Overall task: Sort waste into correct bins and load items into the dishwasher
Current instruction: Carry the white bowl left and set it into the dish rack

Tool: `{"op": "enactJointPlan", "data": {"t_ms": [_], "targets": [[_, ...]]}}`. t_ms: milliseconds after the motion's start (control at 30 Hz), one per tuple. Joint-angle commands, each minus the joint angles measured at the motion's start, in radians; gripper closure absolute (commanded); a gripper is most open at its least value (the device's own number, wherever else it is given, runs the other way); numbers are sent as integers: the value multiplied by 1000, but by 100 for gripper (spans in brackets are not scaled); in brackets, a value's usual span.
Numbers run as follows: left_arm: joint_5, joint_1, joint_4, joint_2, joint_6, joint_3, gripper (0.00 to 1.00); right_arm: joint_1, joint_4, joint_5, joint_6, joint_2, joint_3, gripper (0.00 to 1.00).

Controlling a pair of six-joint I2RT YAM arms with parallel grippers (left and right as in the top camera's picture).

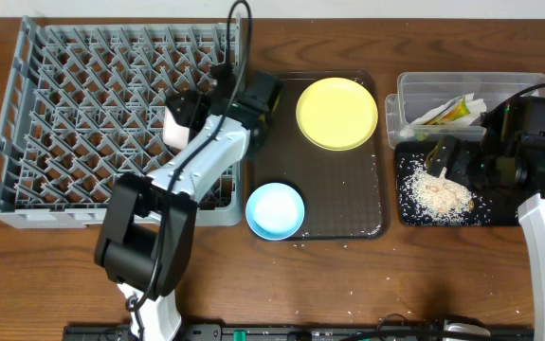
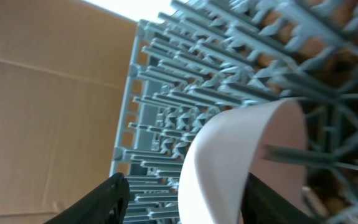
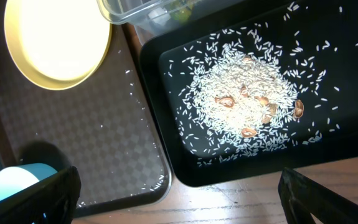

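White bowl (image 2: 241, 155): stood on its edge among the upright pegs, tipped on its side, with one grey peg crossing its wall.
Dish rack (image 1: 63, 114): held the bowl towards its right side, near the wall that faces the brown tray (image 1: 348, 204); the other cells looked bare.
Left gripper (image 2: 186, 182): sat astride the bowl with its fingers parted. One finger (image 2: 113, 199) showed a clear gap to the rim; the other lay close to the bowl's wall, and contact there could not be told.
Step in hand: judged to be the release of the bowl into the rack.
Doing it well: spread the fingers until both were plainly free of the bowl, then lift straight up out of the pegs. A sideways pull could drag the rim and topple the bowl. It should lean on a peg before it is left.
Yellow plate (image 1: 336, 113) and blue bowl (image 1: 275, 210): lay on the brown tray, not yet loaded.
Right gripper (image 3: 179, 177): hung wide open and empty over the black tray (image 3: 353, 93), above the rice scraps (image 3: 241, 106).
Clear tub (image 1: 414, 90): sat just behind the black tray with the snack wrapper (image 1: 452, 112) inside.
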Motion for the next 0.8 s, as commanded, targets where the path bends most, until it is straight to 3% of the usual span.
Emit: {"op": "enactJointPlan", "data": {"t_ms": [0,133,333,400,500,600,767], "targets": [[19,-38,5,-2,2,2,39,-11,0,-4,-16,2,18,1],[60,-92,5,-50,2,2,32,-11,0,-4,-16,2,18,1],[275,-129,-18,-182,-51,2,32,-11,0,-5,-16,2,18,1],[332,-111,-36,-243,-122,2,42,-11,0,-4,-16,2,18,1],[435,-46,-58,-321,-201,2,70,-11,0,-4,-16,2,18,1],[565,60,-76,-372,-246,2,92,-11,0,-5,-16,2,18,1],[861,286,-110,-369,-258,-1,92,-11,0,-4,-16,2,18,1]]}}
